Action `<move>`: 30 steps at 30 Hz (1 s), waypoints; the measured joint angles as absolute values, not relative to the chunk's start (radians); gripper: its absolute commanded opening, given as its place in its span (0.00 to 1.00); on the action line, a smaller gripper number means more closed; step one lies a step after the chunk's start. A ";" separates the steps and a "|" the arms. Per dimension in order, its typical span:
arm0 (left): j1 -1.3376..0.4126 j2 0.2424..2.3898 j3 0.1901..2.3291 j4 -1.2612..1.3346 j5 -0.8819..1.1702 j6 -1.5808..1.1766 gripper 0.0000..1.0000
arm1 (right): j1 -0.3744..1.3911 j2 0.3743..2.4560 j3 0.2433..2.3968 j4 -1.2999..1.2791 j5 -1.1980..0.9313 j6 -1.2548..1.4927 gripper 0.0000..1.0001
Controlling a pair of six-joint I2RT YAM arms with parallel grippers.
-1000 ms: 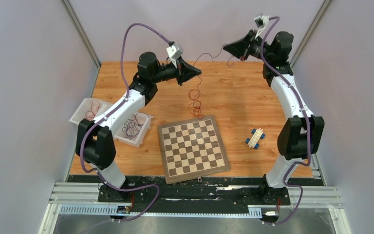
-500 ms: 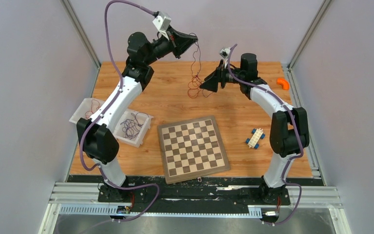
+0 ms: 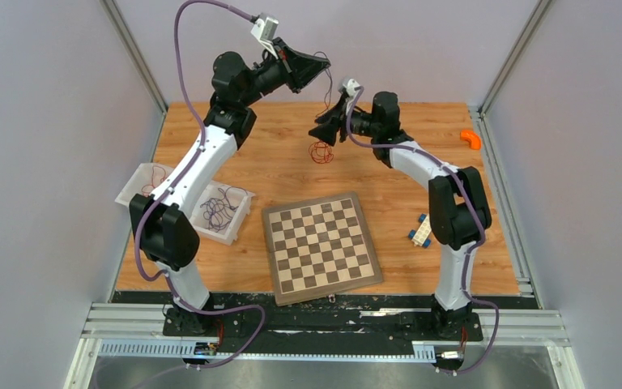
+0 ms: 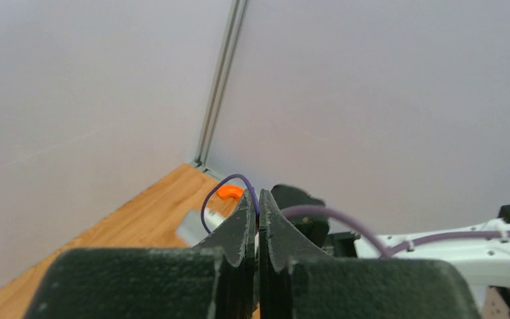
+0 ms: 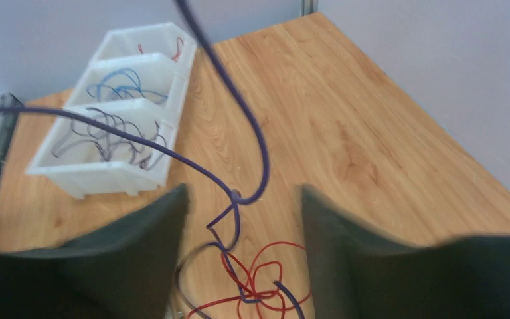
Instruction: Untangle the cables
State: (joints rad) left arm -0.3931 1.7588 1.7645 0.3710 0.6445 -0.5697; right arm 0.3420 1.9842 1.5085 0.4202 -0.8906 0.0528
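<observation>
Cables (image 3: 320, 151) (image 5: 252, 286): a knot of red and dark purple loops hangs on a thin strand over the far middle of the wooden table (image 3: 405, 170), beyond the chessboard (image 3: 321, 247). Whether the knot touches the wood cannot be told.
Left gripper (image 3: 321, 66) (image 4: 257, 199): raised high at the back, fingers pressed together. In the top view the thin strand runs down from its tip.
Right gripper (image 3: 317, 134) (image 5: 244, 191): just above the knot, fingers well apart. A dark purple strand passes between them with neither finger visibly on it.
Sorting tray (image 5: 99, 176): white, three compartments, on the table's left side. From the right wrist view, red wires lie in the farthest, blue in the middle, dark purple in the nearest.
Toy block (image 3: 423, 229): blue and white, right of the chessboard.
Orange piece (image 3: 470, 138): by the table's far right edge.
</observation>
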 measured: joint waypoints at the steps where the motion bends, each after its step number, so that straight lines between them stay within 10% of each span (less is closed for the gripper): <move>1: -0.392 1.761 1.769 0.371 0.645 -0.586 0.00 | 0.352 2.001 1.508 0.425 -0.885 0.048 0.22; 4: -0.381 1.772 1.798 0.373 0.639 -0.639 0.00 | 0.374 2.032 1.472 0.438 -0.858 0.027 0.05; 10: -0.336 1.773 1.843 0.340 0.627 -0.676 0.00 | 0.365 2.043 1.385 0.437 -0.819 -0.051 0.04; 17: -0.263 1.765 1.889 0.254 0.627 -0.651 0.00 | 0.310 2.042 1.373 0.331 -0.800 -0.118 0.32; 23: -0.162 1.668 1.847 0.209 0.639 -0.591 0.00 | 0.262 2.042 1.339 0.184 -0.791 -0.210 0.19; 30: -0.104 1.491 1.694 0.144 0.689 -0.484 0.00 | 0.253 2.038 1.333 0.099 -0.785 -0.250 0.38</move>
State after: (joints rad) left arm -0.1040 1.4910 1.6943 0.1444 0.6891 -0.4843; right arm 0.2531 2.0380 1.3327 0.0990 -0.7853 -0.2497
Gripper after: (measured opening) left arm 0.009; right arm 0.326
